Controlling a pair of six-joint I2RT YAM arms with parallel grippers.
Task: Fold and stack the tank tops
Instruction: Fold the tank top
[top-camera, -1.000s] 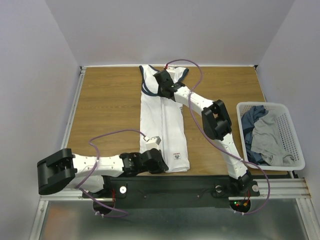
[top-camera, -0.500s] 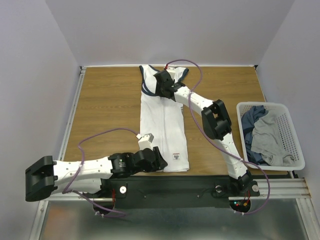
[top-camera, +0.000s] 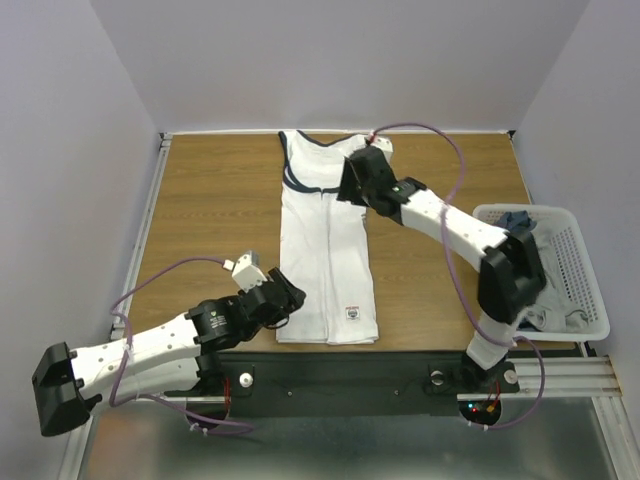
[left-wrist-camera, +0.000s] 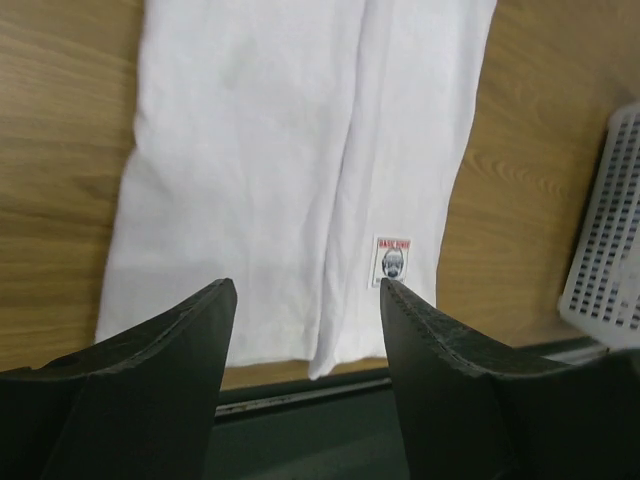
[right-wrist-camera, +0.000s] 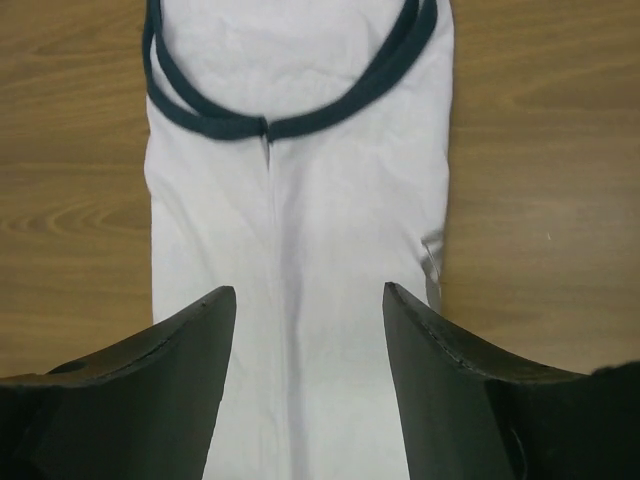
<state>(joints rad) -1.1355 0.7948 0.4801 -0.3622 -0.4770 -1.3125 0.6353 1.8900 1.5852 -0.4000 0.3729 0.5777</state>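
Observation:
A white tank top with navy-edged neck and armholes lies flat on the wooden table, folded lengthwise into a long strip, neck at the far end. My left gripper hovers at the strip's near left corner, open and empty; its wrist view shows the hem and a small label beyond the gripper. My right gripper is over the strip's upper right part, open with nothing between its fingers. In its view the gripper frames the white cloth below the navy neckline. More tank tops, grey and dark blue, lie in the basket.
A white plastic mesh basket stands at the right edge of the table, its corner also in the left wrist view as the basket. The black rail with the arm bases runs along the near edge. Bare wood lies left and right of the strip.
Both grippers have opened and let go of the white tank top. The left arm has risen and moved a little to the left. The right arm has swung to the right.

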